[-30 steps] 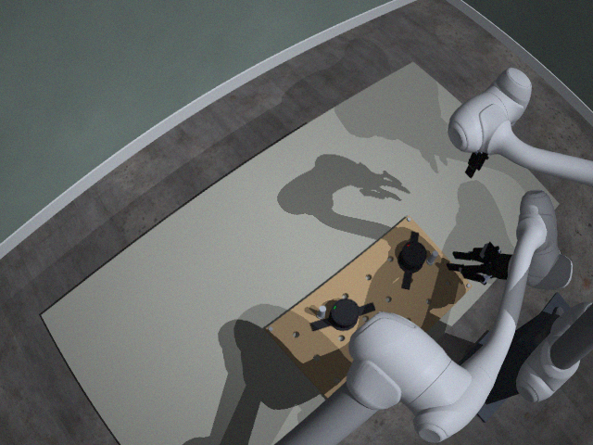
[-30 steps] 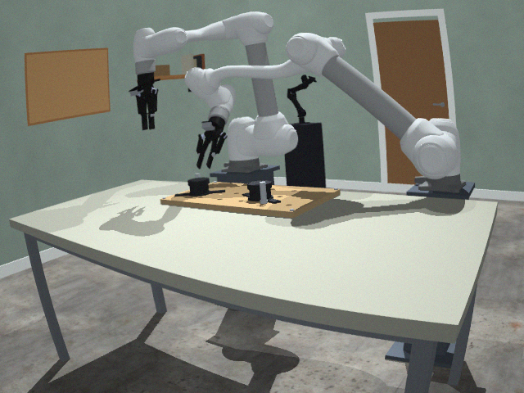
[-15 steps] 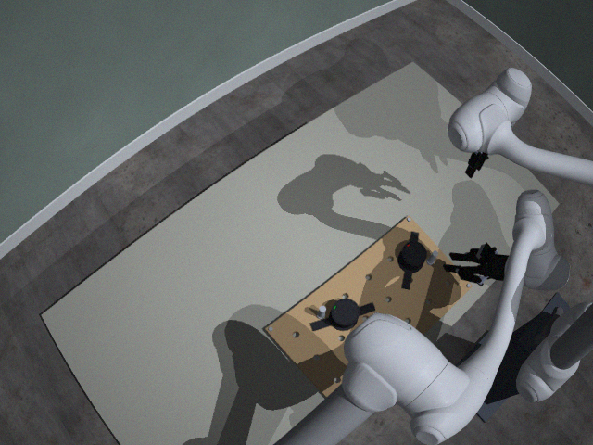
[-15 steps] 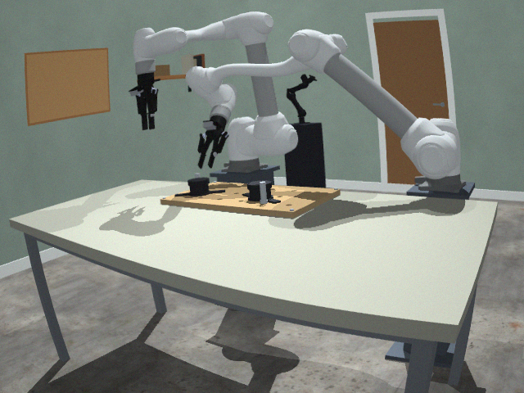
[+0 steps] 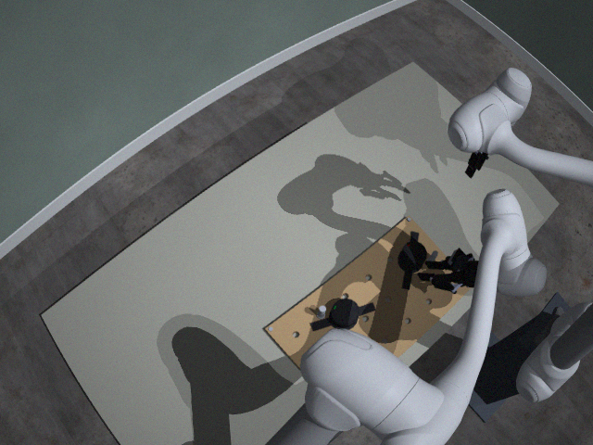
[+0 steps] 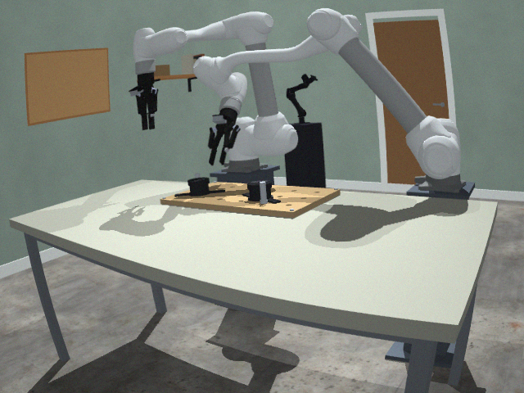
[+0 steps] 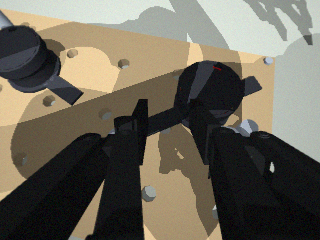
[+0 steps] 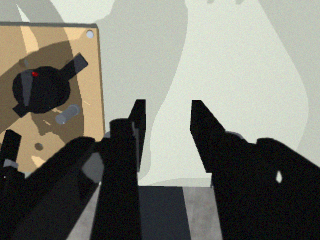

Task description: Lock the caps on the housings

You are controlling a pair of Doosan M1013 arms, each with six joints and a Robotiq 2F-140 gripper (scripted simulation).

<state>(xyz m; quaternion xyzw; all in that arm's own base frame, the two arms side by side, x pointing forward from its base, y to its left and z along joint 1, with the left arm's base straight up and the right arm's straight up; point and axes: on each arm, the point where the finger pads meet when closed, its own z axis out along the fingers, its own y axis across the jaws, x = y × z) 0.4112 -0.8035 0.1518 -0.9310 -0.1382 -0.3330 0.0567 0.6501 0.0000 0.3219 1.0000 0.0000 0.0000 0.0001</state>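
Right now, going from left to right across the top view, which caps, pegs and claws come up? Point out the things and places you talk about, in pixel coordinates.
silver peg (image 5: pixel 321 311) (image 6: pixel 263 192) (image 7: pixel 4 20), green-marked cap (image 5: pixel 345 314) (image 6: pixel 254 186) (image 7: pixel 19 49), red-marked cap (image 5: pixel 412 262) (image 6: pixel 198 182) (image 7: pixel 221 86) (image 8: pixel 42 92), right claw (image 5: pixel 470 175) (image 6: pixel 147 128) (image 8: pixel 168 102) (left claw and second peg overlap others)

Board (image 5: pixel 378 282) (image 6: pixel 237 211) (image 7: pixel 90 32) (image 8: pixel 92 65) tan — caps (image 5: pixel 412 256) (image 6: pixel 198 186) (image 7: pixel 212 92) (image 8: pixel 42 89) black, one marked red — tabletop (image 5: pixel 230 230) (image 6: pixel 254 262) (image 7: pixel 302 90) (image 8: pixel 235 60) pale grey-green.
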